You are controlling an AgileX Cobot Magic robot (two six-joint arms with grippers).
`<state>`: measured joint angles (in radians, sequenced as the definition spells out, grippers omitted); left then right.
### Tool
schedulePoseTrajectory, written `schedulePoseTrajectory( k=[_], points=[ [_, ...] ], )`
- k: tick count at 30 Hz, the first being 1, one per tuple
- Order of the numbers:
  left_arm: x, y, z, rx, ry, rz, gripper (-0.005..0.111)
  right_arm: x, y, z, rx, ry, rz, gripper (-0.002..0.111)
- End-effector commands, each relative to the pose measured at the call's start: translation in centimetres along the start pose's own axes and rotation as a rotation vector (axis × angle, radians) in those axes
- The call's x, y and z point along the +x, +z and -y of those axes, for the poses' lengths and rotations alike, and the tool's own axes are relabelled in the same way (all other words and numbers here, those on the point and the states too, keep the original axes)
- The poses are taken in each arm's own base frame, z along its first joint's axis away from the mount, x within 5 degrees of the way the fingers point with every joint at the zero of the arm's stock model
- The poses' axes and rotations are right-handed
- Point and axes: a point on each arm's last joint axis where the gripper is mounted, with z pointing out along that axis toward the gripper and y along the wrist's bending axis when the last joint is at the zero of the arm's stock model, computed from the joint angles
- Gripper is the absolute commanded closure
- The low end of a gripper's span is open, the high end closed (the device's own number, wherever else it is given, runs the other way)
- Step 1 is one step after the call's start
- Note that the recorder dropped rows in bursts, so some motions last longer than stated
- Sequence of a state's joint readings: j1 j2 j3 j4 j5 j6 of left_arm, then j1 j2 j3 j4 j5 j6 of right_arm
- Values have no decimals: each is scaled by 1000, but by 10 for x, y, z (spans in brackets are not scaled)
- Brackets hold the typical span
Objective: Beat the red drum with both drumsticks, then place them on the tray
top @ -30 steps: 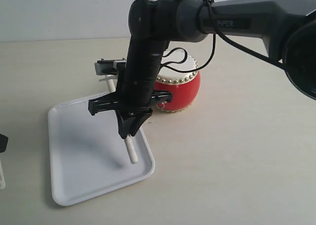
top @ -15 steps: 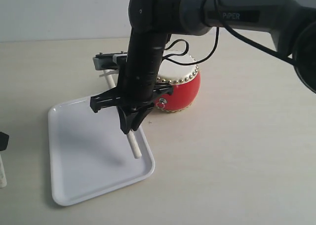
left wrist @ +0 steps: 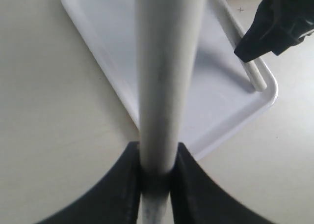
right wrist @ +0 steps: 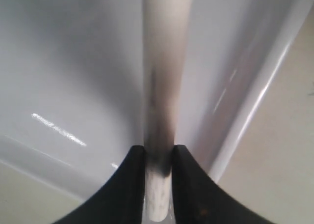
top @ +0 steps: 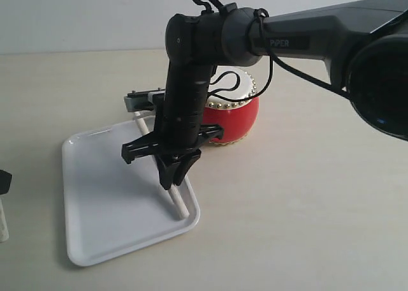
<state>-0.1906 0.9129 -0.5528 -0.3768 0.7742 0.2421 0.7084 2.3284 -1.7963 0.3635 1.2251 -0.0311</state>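
Now right hand's (top: 168, 181) drumstick (top: 178, 203) over tray (top: 105, 211)

1. A pale beige counter (top: 306, 208) is filling most of the exterior view, lying plain and matte from the near edge back to the wall.
2. A light grey-white wall (top: 76, 16) is rising behind it, meeting the counter's far edge in a soft, nearly level line across the upper part of that view.
3. A small dark cross-shaped mark (left wrist: 240, 9) is showing on the counter in the left wrist view.
4. The counter is appearing in both wrist views in the same even beige tone, looking smooth and slightly blurred up close.
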Motion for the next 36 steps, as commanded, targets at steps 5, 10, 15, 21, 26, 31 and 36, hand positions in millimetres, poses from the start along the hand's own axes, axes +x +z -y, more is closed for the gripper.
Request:
schedulePoseTrajectory(
  k=[5,10,15,21,26,31,36],
  points=[
    [0,0,0,3,-4,17,107,-1,3,0,3,-10,1,92],
    [-1,0,0,4,-6,18,107,-1,3,0,0,-3,1,84],
    [-1,0,1,9,-12,19,107,-1,2,0,0,8,2,77],
    [5,10,3,70,-80,-4,107,5,-36,-10,24,-34,85,73],
    [6,39,7,194,-167,-91,107,17,-90,-27,27,-110,246,73],
    [-9,65,15,382,-333,-76,107,31,-127,-41,1,-174,342,73],
    [-12,94,10,402,-473,-145,107,41,-151,-48,2,-201,419,73]
  ],
)
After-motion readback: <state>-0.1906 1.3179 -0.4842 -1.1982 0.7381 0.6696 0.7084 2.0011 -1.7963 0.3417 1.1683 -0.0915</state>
